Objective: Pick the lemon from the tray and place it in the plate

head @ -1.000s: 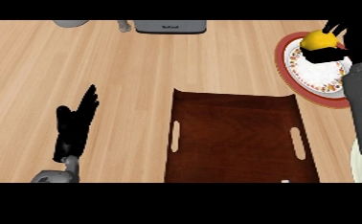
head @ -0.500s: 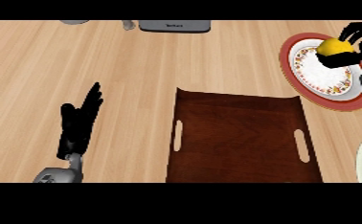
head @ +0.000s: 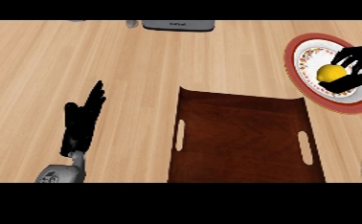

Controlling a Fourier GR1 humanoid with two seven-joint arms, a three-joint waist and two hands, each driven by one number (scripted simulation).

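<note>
The yellow lemon (head: 329, 72) rests in the middle of a white plate (head: 294, 61) with a red rim, at the right edge of the counter. My right hand (head: 349, 55) comes in from the right, its fingers curled over the lemon's far side and its thumb along the near side. The dark brown tray (head: 240, 137) with two slot handles lies in front of the plate and holds nothing. At the lower left, my left hand (head: 80, 122) is held open and upright on its edge, fingers pointing away from me.
A grey appliance (head: 177, 25) sits at the counter's far edge, with two small grey items (head: 130, 23) to its left. Bare light wood stretches between the left hand and the tray.
My right hand has carried the lemon from the plate's far rim to its middle. The right forearm has slid out past the right edge. The left hand has stayed put.
</note>
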